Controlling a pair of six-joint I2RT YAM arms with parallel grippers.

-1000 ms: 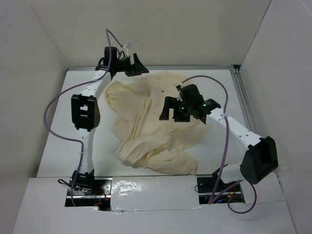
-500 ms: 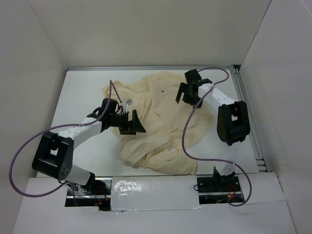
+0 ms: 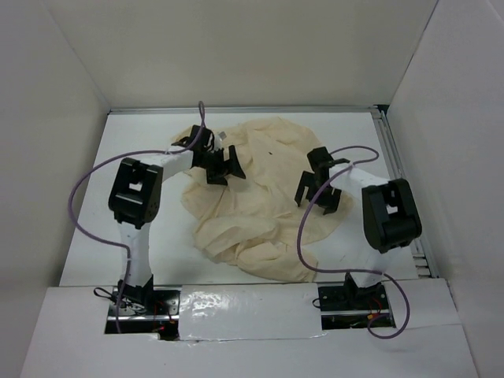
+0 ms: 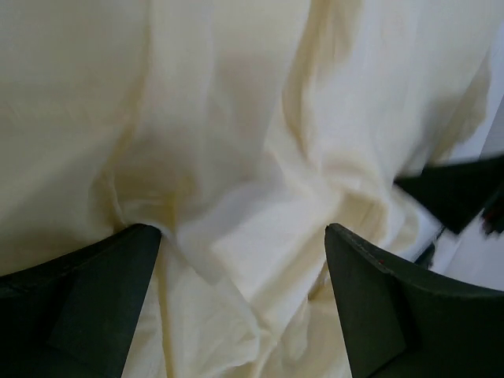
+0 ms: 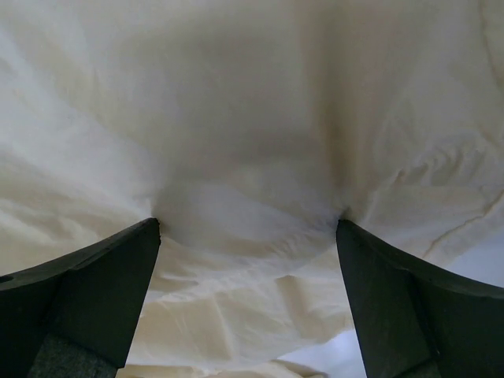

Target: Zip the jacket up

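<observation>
The cream jacket (image 3: pixel 252 197) lies crumpled in the middle of the white table. My left gripper (image 3: pixel 228 167) is open, low over the jacket's upper left part; in the left wrist view its fingertips (image 4: pixel 142 244) press into the wrinkled fabric (image 4: pixel 236 157). My right gripper (image 3: pixel 319 195) is open over the jacket's right side; in the right wrist view its fingertips (image 5: pixel 150 236) press on the cloth (image 5: pixel 252 142), jaws wide apart. No zipper shows in any view.
White walls enclose the table (image 3: pixel 126 157) on three sides. A metal rail (image 3: pixel 398 165) runs along the right edge. Purple cables loop from both arms over the table. The right gripper's dark tip (image 4: pixel 457 189) shows in the left wrist view.
The left gripper moved down to the jacket's upper left. The right gripper moved down from the jacket's top right to its right side. The jacket shifted slightly.
</observation>
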